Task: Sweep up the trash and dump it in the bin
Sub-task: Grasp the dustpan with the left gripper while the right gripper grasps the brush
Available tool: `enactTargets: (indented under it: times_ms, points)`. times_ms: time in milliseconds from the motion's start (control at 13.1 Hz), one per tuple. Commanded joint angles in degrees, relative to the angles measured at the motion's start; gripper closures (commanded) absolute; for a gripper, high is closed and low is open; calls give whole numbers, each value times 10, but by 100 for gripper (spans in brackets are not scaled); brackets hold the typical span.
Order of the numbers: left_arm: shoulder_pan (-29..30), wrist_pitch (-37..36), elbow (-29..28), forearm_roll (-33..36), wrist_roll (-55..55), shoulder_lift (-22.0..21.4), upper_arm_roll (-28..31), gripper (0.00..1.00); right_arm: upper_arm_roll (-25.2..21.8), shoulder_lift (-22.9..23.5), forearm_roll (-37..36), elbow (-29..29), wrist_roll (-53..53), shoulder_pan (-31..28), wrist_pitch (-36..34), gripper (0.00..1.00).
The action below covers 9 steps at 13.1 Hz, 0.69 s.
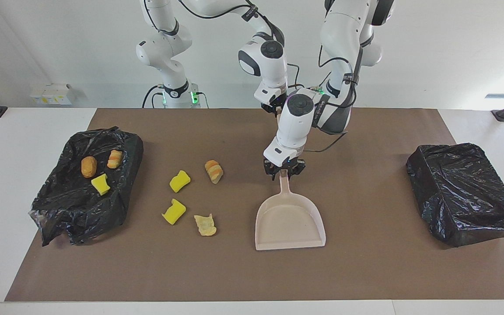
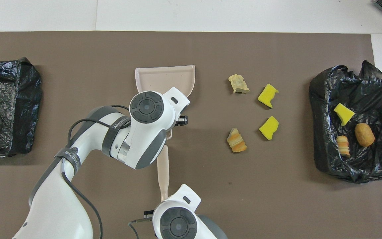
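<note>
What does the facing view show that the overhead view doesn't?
Facing view only: the left gripper closing on the dustpan handle; from overhead the arm's own wrist hides that. Overhead only: the brush, its thin end running under the right arm's wrist. Both: four scraps loose on the mat and three in the open black bag.

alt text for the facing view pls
The left gripper is closing on the beige dustpan handle mid-table, while the right gripper holds a brush handle partly hidden by the left arm. Four scraps lie beside a black bag holding three more.
</note>
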Motion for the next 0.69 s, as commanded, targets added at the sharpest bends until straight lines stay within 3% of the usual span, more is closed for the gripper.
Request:
enactTargets:
  times_ms: [0, 459, 612]
  points:
    - [17, -10, 3, 10, 13, -9, 8, 100, 2, -65, -9, 10, -21, -49, -88, 100]
    - [101, -124, 102, 13, 178, -6, 8, 100, 1, -129, -39, 15, -125, -159, -218, 100]
    - [130, -192, 138, 11, 279, -1, 8, 100, 1, -136, -42, 29, -174, -233, -237, 100]
